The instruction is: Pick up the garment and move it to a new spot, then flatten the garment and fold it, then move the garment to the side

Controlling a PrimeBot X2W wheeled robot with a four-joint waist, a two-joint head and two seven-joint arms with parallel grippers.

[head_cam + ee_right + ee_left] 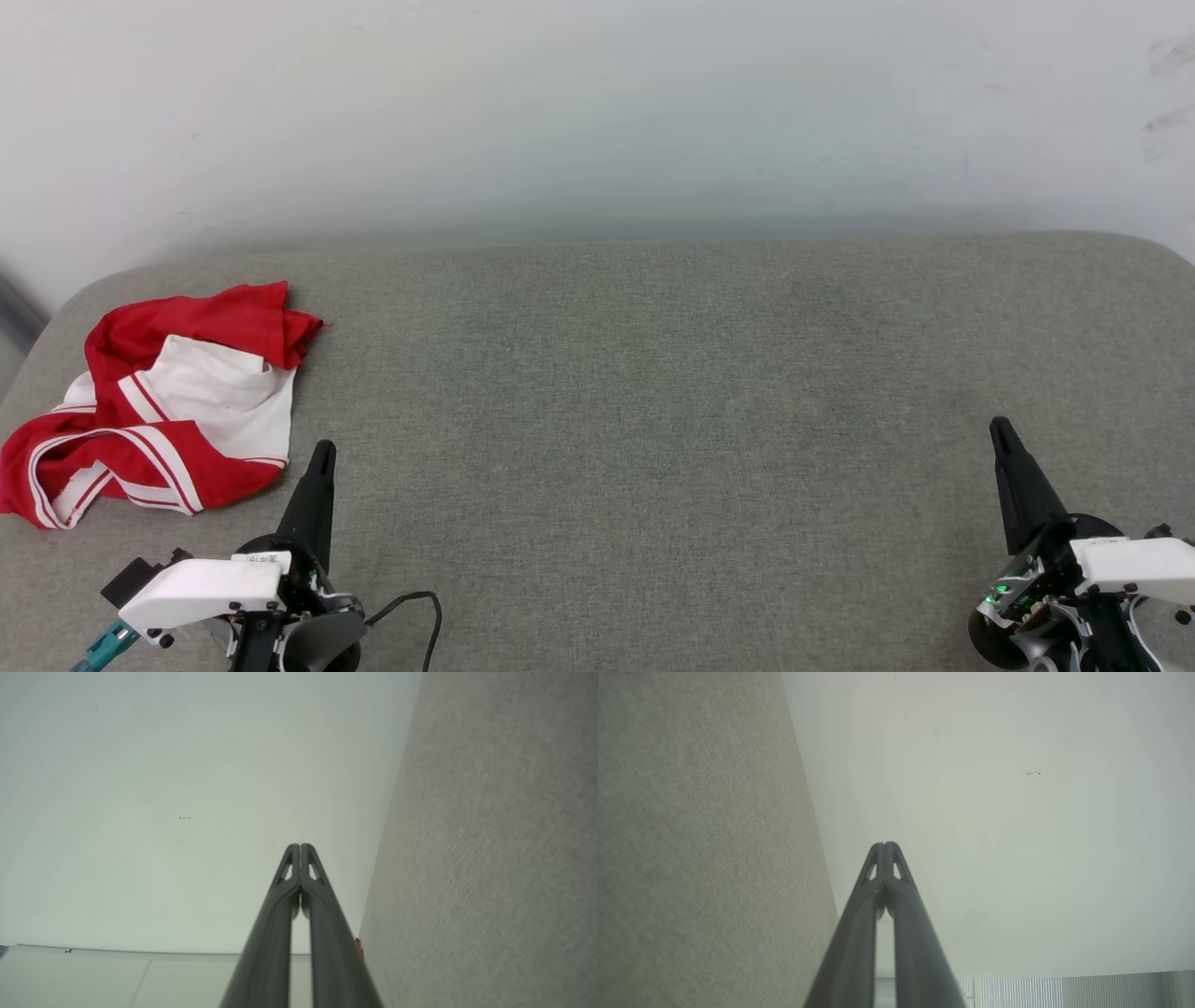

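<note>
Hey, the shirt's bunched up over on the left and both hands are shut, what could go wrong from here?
1. The shirt lies crumpled near the left edge of the grey surface; a clumsy nudge might push it off.
2. The left hand is shut; unless it opens first, it would likely shove the cloth rather than grip it.
3. The layers overlap, so a pinch may catch just one fold and lift it twisted.
</note>
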